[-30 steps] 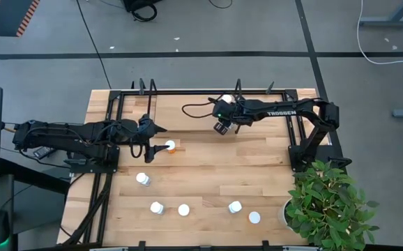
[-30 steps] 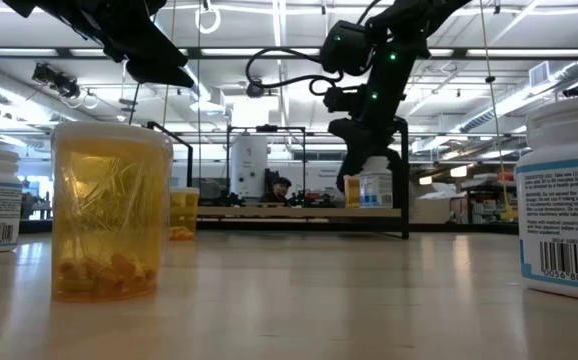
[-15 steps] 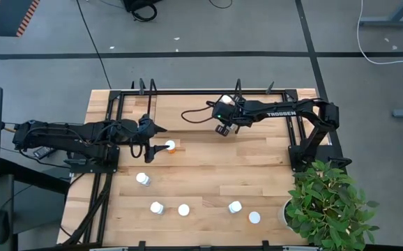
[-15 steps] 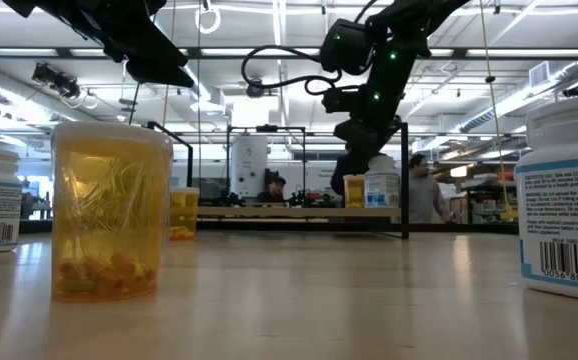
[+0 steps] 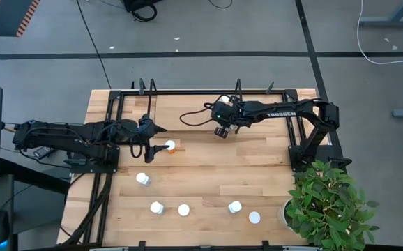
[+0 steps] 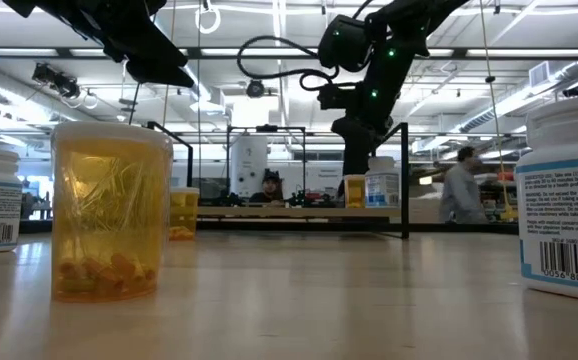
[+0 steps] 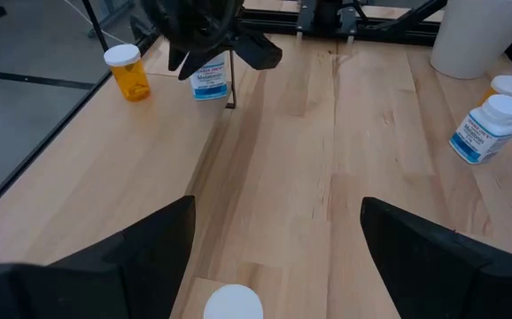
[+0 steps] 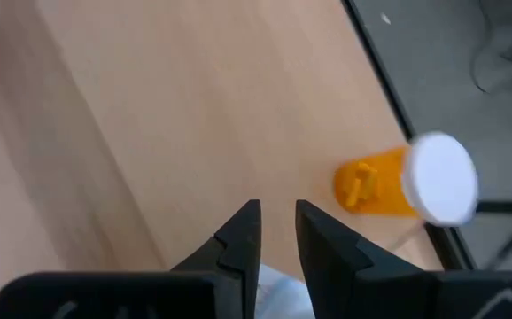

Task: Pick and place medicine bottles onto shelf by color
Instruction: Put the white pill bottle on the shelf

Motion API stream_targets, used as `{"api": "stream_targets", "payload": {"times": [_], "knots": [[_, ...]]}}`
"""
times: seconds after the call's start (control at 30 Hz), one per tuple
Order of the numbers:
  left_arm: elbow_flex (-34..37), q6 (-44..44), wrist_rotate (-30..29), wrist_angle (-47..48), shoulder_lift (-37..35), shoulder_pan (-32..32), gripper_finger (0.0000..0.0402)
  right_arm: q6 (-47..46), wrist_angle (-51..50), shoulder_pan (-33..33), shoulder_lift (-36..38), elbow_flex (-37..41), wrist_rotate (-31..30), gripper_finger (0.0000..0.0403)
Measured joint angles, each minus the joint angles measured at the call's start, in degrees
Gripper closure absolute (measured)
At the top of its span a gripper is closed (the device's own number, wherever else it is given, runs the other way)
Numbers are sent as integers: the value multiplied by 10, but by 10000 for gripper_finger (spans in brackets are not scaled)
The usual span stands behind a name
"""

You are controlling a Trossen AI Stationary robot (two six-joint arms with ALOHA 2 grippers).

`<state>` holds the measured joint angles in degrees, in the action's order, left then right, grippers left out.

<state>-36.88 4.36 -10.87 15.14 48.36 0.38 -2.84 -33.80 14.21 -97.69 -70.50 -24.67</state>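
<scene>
The shelf (image 5: 173,122) lies along the table's far side. An orange bottle (image 8: 389,182) and a white bottle (image 6: 379,185) stand side by side on it. My right gripper (image 8: 278,226) hovers just above them, pointing steeply down. Its fingers are nearly shut with only a narrow slit between them. My left gripper (image 7: 276,208) hangs wide open at the table's left. A white-capped orange bottle (image 5: 170,146) stands on the table just ahead of its fingertips, untouched. Several more bottles stand near the front edge (image 5: 183,209).
Black wire frames (image 5: 146,90) rise at the shelf's ends. A potted plant (image 5: 327,206) stands at the front right corner. In the low view an orange bottle (image 6: 109,215) and a white bottle (image 6: 569,195) stand close to the camera. A person moves in the room behind.
My right gripper has rolled about its own line while staying above the shelf's two bottles, and its cable loop has swung toward the left. My left arm has kept still. The shelf's white bottle has shifted slightly; no other bottle has moved.
</scene>
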Motion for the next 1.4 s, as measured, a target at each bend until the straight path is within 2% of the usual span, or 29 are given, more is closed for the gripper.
{"api": "stream_targets", "payload": {"times": [0.27,0.53,0.7,0.83,0.93,1.0,1.17,1.27,1.4], "knots": [[0,0,0,2,0,0,77,31,44,-12,0,-1,7,322],[0,0,0,2,0,0,77,73,-56,-36,0,-53,2,323],[0,0,0,2,0,0,77,96,-70,-83,0,-80,-37,325],[0,-8,0,1,0,0,77,99,-88,-125,0,-103,-101,325],[0,-22,0,-5,0,0,77,46,-154,-146,0,-131,-157,325],[0,-31,0,-15,0,0,77,-25,-204,-153,0,-144,-186,325],[0,-54,-1,-64,14,0,77,-179,-296,-168,1,-148,-203,325],[0,-77,-1,-125,37,0,77,-232,-331,-179,0,-138,-210,325],[0,-110,0,-220,89,2,77,-315,-402,-201,10,-137,-281,325]]}}
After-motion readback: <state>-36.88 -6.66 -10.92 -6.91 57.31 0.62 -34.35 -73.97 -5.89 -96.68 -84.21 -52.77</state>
